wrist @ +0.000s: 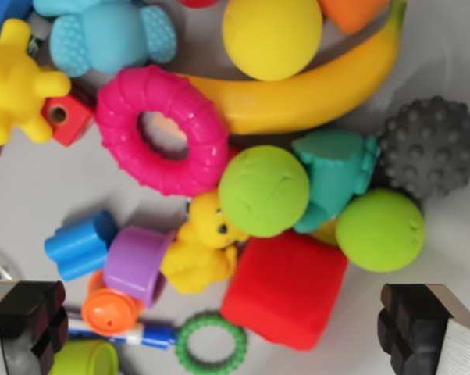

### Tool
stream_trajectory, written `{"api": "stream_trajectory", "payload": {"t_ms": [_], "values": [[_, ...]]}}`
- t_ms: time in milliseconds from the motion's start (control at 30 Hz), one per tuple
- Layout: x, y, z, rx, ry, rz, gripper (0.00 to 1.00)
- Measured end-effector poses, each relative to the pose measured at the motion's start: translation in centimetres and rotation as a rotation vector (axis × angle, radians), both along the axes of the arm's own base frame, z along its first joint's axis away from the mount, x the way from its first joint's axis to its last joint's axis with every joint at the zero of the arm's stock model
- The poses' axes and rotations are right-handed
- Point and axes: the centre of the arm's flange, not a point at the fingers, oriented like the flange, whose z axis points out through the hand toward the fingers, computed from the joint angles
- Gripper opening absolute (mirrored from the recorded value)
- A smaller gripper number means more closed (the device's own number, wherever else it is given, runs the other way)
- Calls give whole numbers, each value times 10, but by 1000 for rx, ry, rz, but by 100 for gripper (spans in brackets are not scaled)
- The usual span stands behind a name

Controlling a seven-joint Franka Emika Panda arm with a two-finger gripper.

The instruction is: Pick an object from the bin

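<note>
The gripper (227,332) hangs wide open with nothing between its black fingers (411,324), which sit at the near left and near right corners above the bin (32,195). Between them lie a red block (286,289) and a green ring (211,342). Farther off sit a yellow bear (200,250), two green balls (264,190), a pink ring (163,129) and a banana (313,94).
</note>
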Motion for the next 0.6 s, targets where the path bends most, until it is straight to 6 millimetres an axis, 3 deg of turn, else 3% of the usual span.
{"api": "stream_trajectory", "payload": {"t_ms": [600], "values": [[-28, 3, -39, 3, -13, -265, 100]]}}
